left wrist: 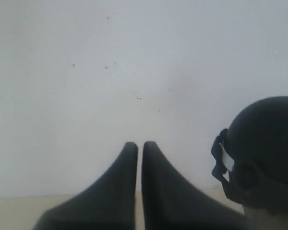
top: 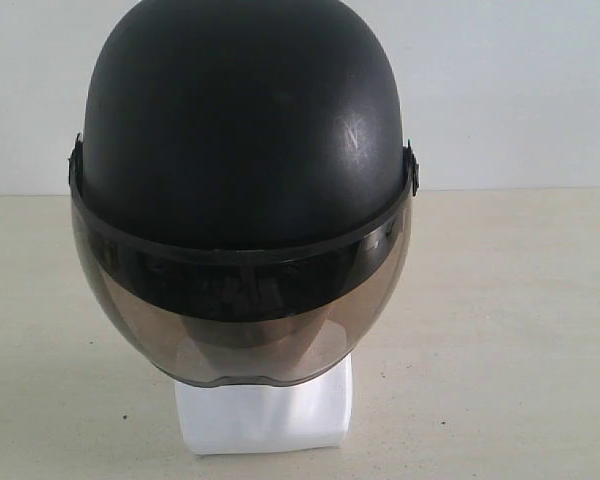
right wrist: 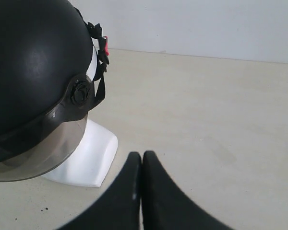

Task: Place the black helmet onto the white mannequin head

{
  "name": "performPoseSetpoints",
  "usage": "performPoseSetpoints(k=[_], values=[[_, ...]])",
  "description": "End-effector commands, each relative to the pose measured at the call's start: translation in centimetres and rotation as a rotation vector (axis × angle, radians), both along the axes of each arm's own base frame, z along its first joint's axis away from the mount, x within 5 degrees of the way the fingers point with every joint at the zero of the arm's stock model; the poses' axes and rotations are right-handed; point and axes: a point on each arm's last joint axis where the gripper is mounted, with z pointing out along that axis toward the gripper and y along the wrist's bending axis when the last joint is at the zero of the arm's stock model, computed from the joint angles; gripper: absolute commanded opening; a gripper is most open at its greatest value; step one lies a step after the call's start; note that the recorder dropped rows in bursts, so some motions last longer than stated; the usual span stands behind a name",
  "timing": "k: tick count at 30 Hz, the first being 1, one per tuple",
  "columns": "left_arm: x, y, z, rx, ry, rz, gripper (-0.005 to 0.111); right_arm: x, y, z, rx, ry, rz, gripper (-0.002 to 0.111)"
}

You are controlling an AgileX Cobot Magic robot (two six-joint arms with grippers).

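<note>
The pale table (top: 520,330) and the white wall (top: 520,90) behind it fill most of the outside view. In the middle of the table, the black helmet (top: 240,120) is found sitting on top of the white mannequin head (top: 265,415). The head is almost all covered, and only its blocky white base is shown under the helmet. The helmet is set upright, round top up. Its smoky visor (top: 240,320) is down over the face and turned toward the outside camera. From this, the job is judged to be done, or very nearly.

No arm is seen in the outside view. The left gripper (left wrist: 139,143) is shown with its two fingers pressed together and nothing held between them. The helmet is seen off to one side of it, with a gap between. The fingers are pointed at the wall, not at the helmet.

The right gripper (right wrist: 141,154) is pressed together too, and nothing is held. Here as well the helmet is off to the side and apart, and the fingers are pointed out over the table. The helmet looks bigger in this wrist view, so the right arm is judged to be the nearer one. If a small push were needed, a sideways move toward the helmet would be called for.

On the helmet's side, the round visor knob (right wrist: 80,91) is seen. The black chin strap (right wrist: 104,81) hangs beside it, and a tiny red clip (right wrist: 104,45) is seen above that.
</note>
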Motion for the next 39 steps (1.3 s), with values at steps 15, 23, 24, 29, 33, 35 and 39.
performPoseSetpoints(k=[15,23,24,29,33,35,39], values=[[5.3,-2.9,-12.3,-0.283,0.055,-0.107,0.005,-0.2,-0.1,0.2,0.013,-0.019,-0.002,0.0],[5.0,-3.2,-11.2,-0.485,-0.029,-0.204,0.005,-0.2,-0.1,0.2,0.013,-0.019,-0.002,0.0],[5.0,-3.2,-11.1,-0.471,-0.035,-0.205,0.005,-0.2,-0.1,0.2,0.013,-0.019,-0.002,0.0],[5.4,-2.8,-12.3,-0.312,0.058,-0.103,0.005,-0.2,-0.1,0.2,0.015,-0.018,-0.001,0.0],[5.5,-2.7,-13.6,-0.167,0.175,-0.059,0.005,-0.2,-0.1,0.2,0.015,-0.018,-0.001,0.0],[5.5,-2.7,-14.1,-0.119,0.227,-0.048,0.005,-0.2,-0.1,0.2,0.015,-0.018,-0.001,0.0],[5.4,-2.7,-14.9,-0.058,0.308,-0.038,0.005,-0.2,-0.1,0.2,0.015,-0.018,-0.001,0.0]])
